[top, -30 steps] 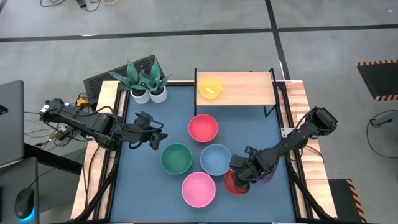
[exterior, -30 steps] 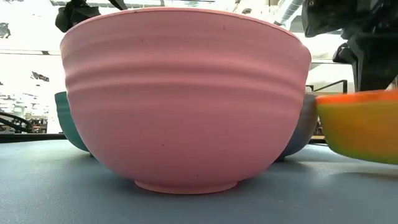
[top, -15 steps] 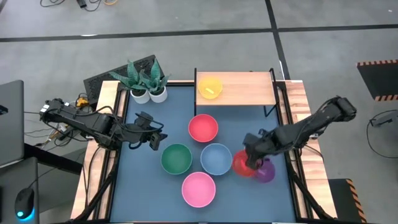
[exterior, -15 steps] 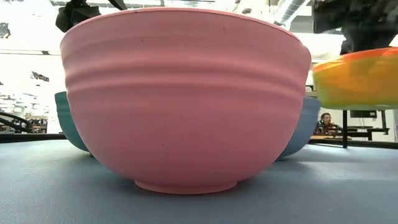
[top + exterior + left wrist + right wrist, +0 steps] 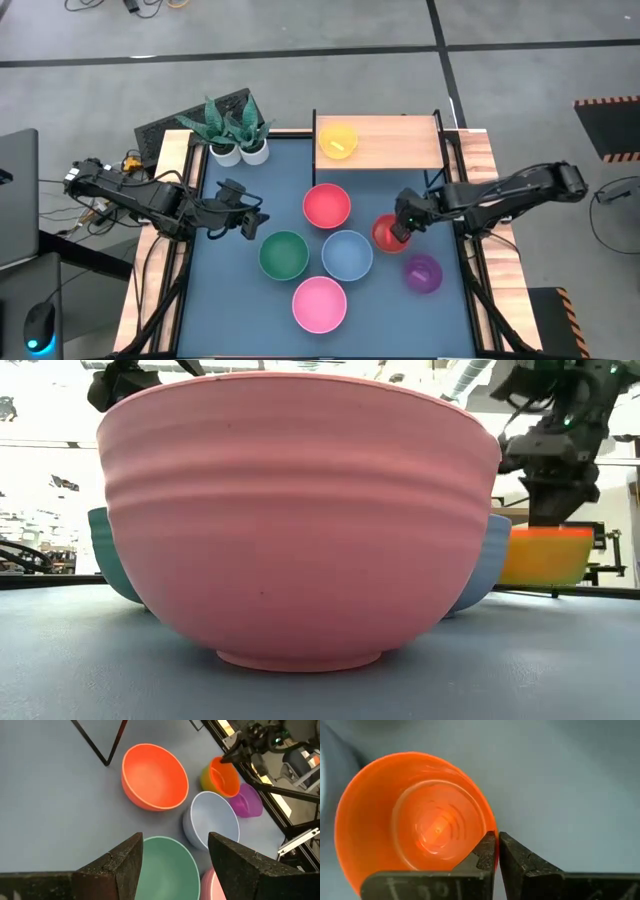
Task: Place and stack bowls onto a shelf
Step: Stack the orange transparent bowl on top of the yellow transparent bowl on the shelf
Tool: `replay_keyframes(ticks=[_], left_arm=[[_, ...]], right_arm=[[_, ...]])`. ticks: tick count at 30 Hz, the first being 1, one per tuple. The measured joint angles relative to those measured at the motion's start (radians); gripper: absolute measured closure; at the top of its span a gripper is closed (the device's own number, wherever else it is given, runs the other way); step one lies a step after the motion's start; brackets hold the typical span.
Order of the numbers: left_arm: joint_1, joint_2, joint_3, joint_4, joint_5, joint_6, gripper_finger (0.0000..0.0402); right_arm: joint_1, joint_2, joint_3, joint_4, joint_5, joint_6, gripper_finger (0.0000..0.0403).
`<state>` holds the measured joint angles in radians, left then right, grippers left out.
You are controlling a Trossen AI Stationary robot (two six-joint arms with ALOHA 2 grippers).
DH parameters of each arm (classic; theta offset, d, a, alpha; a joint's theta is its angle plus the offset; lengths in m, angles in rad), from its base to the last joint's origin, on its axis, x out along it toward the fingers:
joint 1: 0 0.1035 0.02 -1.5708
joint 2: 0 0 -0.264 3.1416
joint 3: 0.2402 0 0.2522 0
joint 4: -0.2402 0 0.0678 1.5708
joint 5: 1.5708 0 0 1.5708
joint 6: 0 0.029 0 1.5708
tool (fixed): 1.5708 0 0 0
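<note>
A small red bowl (image 5: 386,234) hangs low right of the large red-pink bowl (image 5: 327,205), with my right gripper (image 5: 404,223) shut on its rim. A small yellow bowl (image 5: 338,140) sits on the light-wood shelf (image 5: 395,145) at the far edge. The green bowl (image 5: 284,254), light blue bowl (image 5: 347,255) and pink bowl (image 5: 319,303) stand on the blue mat. A small purple bowl (image 5: 423,273) stands near the right edge. My left gripper (image 5: 250,222) waits open, left of the green bowl. My right gripper pinches the small red bowl's rim (image 5: 489,831), one finger (image 5: 482,855) inside the bowl and one (image 5: 517,857) outside. The fingers come steeply from above on the bowl's right side. The bowl sits level, mouth up, low over the mat (image 5: 545,555); whether its base touches, I cannot tell.
Two white pots with plants (image 5: 238,150) stand at the far left corner. The shelf's black legs (image 5: 436,175) drop to the mat just beyond my right gripper. Wooden rails (image 5: 480,200) run along both table sides. Bare mat lies between the bowls and the shelf.
My right gripper has carried the small red bowl from beside the purple bowl toward the far edge and the shelf, rolling its wrist. The bowl was tilted half a second ago; now it is level. The purple bowl stayed in place.
</note>
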<state>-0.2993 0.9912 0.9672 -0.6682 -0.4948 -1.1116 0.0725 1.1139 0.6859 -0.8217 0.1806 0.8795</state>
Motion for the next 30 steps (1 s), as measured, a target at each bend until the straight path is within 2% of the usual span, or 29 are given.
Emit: replay_keyframes(ticks=[6, 12, 30], left_arm=[[0.0, 0.0, 0.0, 0.0, -0.001, -0.007, 0.0193], [0.0, 0.0, 0.0, -0.001, -0.004, -0.001, 0.0193], [0.0, 0.003, 0.0, 0.0, -0.003, -0.002, 0.0193]], right_arm=[[-0.033, 0.02, -0.007, 0.023, -0.006, -0.062, 0.0357], [-0.085, 0.059, -0.007, 0.028, -0.075, -0.109, 0.035], [-0.102, 0.077, -0.007, 0.032, -0.078, -0.128, 0.0286]])
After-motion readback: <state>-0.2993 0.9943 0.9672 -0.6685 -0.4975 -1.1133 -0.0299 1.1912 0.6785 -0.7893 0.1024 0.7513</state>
